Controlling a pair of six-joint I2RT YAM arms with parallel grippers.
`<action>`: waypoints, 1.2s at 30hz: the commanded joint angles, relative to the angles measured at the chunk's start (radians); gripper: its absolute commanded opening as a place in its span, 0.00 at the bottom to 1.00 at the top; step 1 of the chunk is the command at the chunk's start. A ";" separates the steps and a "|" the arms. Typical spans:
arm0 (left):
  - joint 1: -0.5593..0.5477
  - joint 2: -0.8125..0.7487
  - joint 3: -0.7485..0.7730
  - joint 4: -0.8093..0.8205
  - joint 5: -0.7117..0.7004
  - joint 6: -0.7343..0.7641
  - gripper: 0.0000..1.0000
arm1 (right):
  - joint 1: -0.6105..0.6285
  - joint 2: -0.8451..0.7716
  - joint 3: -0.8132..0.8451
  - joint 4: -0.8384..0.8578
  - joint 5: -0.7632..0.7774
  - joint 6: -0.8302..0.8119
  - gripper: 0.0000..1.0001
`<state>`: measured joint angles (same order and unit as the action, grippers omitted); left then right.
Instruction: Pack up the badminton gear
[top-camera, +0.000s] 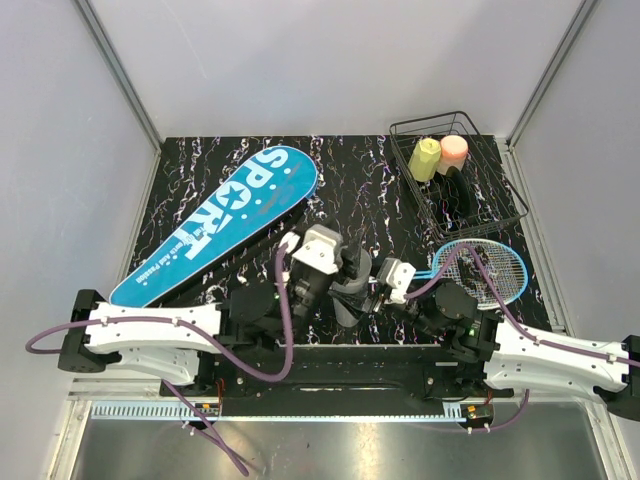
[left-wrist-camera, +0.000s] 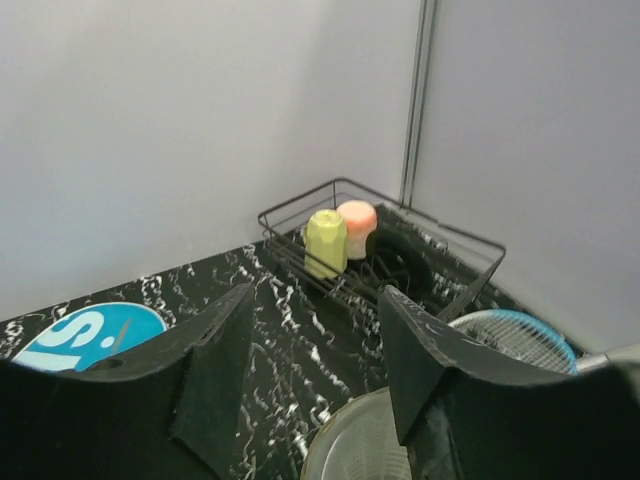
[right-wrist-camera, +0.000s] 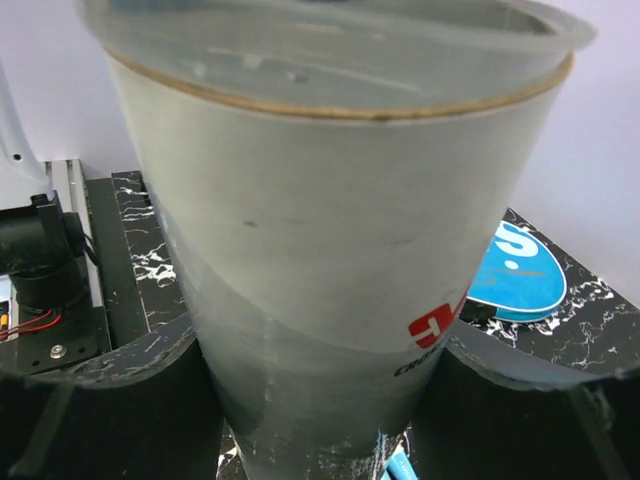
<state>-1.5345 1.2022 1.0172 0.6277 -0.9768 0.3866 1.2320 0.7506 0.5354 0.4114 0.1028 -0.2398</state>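
The long white tube (right-wrist-camera: 330, 230) stands upright with my right gripper (right-wrist-camera: 320, 380) shut on its upper part, one black finger on each side. In the top view the tube (top-camera: 350, 303) is between the two wrists. My left gripper (left-wrist-camera: 315, 330) hovers just above the tube's translucent top (left-wrist-camera: 365, 440), jaws open and apart from it. A blue-framed racket (top-camera: 482, 270) lies flat at the right, its head (left-wrist-camera: 515, 335) beyond the left gripper. The blue "SPORT" cover (top-camera: 225, 220) lies diagonally at the left. No shuttlecocks show.
A black wire basket (top-camera: 500, 215) stands at the back right with a yellow bottle (top-camera: 425, 158) and a pink bottle (top-camera: 454, 150) in it. Grey walls close the table on three sides. Both arm bases line the near edge.
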 joint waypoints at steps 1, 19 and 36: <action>0.045 0.165 0.051 -0.993 0.067 -0.184 0.59 | 0.024 -0.007 0.063 0.205 -0.052 0.000 0.44; 0.157 0.027 0.293 -1.137 0.302 -0.384 0.76 | 0.023 0.056 0.051 0.218 0.052 -0.039 0.44; 0.335 -0.107 0.452 -1.132 0.475 -0.638 0.99 | 0.023 0.075 0.051 0.201 0.113 -0.001 0.45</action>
<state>-1.2495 1.1564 1.4288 -0.4347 -0.5861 -0.2005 1.2438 0.8288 0.5343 0.5053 0.1822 -0.2554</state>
